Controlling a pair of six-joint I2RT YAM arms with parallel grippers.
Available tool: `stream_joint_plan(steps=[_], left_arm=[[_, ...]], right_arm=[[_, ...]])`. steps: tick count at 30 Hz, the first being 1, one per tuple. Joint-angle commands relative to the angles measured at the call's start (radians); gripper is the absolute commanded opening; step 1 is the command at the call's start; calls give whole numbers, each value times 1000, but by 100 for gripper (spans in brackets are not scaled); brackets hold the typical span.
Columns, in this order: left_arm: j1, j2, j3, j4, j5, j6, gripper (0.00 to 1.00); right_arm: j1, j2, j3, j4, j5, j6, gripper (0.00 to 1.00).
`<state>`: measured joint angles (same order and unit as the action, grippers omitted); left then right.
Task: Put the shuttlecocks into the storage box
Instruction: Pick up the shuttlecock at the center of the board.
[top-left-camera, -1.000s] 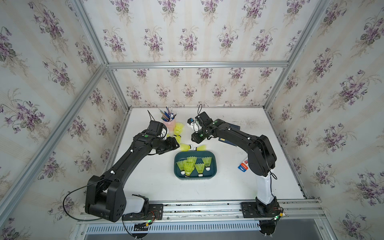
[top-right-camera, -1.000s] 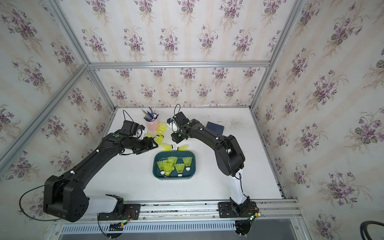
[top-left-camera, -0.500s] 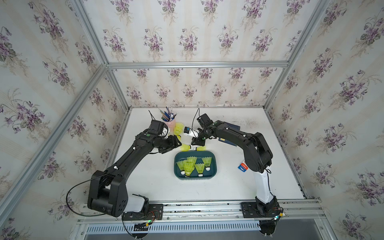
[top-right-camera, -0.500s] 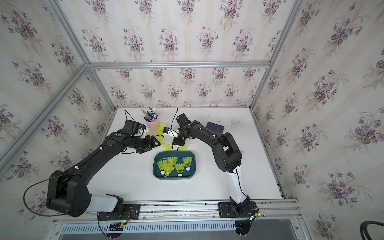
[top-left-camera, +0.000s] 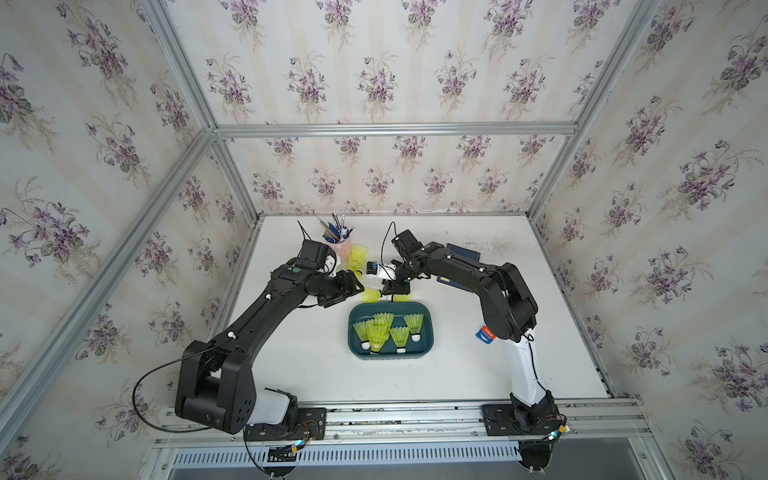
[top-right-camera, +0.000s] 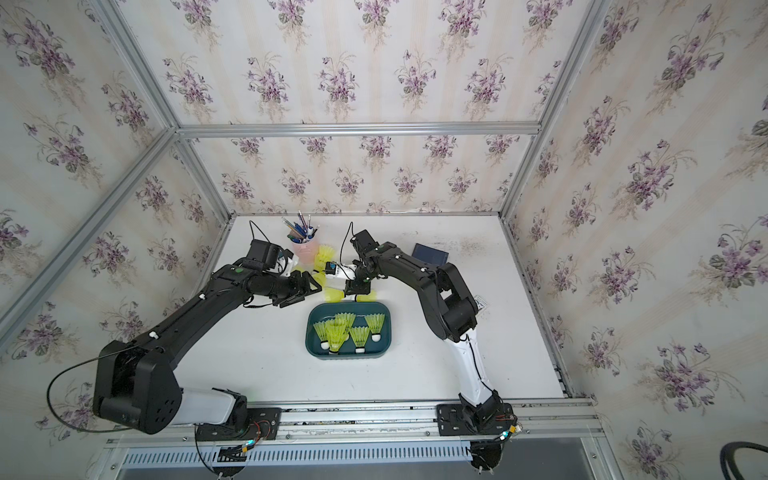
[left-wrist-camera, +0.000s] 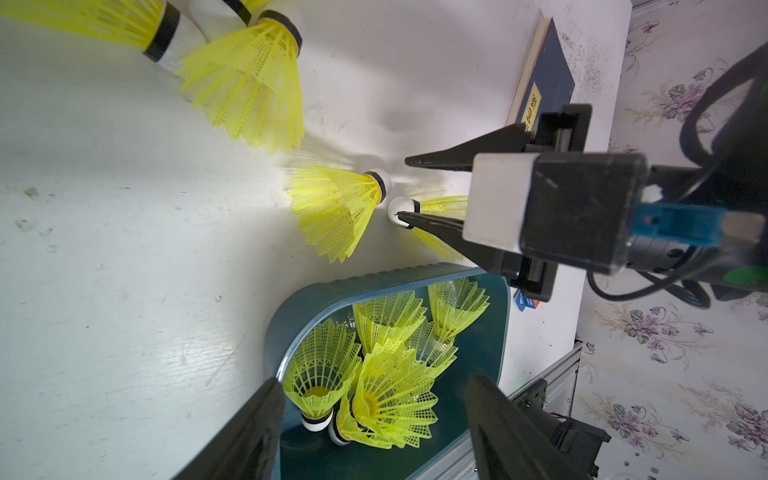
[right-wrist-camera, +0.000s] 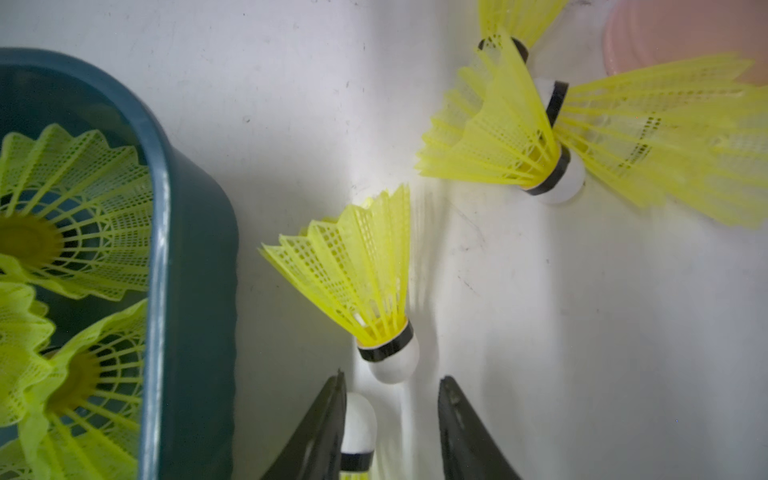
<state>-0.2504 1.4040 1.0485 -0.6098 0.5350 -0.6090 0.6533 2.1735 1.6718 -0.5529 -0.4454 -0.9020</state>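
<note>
1. The shallow dark teal plastic storage box (top-left-camera: 390, 356) sits mid-counter. It holds what look like five neon yellow-green plastic shuttlecocks (top-left-camera: 379, 332), mostly on their white tips with their skirts overlapping.
2. By my count about five are left outside. A bunch of three (right-wrist-camera: 519, 137) lies right beside the pink pen cup (top-left-camera: 340, 248), and a pair lies on the white counter (top-left-camera: 316, 374) just beyond the box's far rim. I'd call the job roughly half done.
3. The right gripper (right-wrist-camera: 392, 378) is down at that pair with its jaws apart. The white tip of the nearer shuttlecock (right-wrist-camera: 359, 419) sits between them, touching one finger but not pinched. The other of the pair (right-wrist-camera: 357, 270) lies just ahead, nearly tip to tip with it.
4. The left gripper (left-wrist-camera: 374, 379) hangs near the same pair from the opposite side, its jaws spread wide and holding nothing.
5. The two grippers are near each other, so I'd judge only one can work that pair comfortably.
6. The box's low rim is just beside the pair, so the carry over it looks short.
7. The pen cup crowds the bunch of three and leaves little room on that side.
8. The counter lies open in front of the box and to both its sides. The flat navy book (top-right-camera: 430, 252) lies at the back, well apart from the shuttlecocks.
</note>
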Motion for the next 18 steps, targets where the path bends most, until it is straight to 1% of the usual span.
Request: stream_joint_plan(steps=[1, 6, 11, 18], left_arm=[[0, 3, -7, 16, 13, 5, 73], [0, -3, -20, 13, 12, 3, 73], [0, -15, -28, 9, 12, 2, 73], [0, -26, -33, 8, 11, 1, 73]], right_arm=[[2, 10, 2, -14, -16, -24, 42], [9, 30, 2, 1, -6, -22, 44], [22, 49, 2, 42, 57, 2, 45], [37, 69, 12, 64, 73, 17, 45]])
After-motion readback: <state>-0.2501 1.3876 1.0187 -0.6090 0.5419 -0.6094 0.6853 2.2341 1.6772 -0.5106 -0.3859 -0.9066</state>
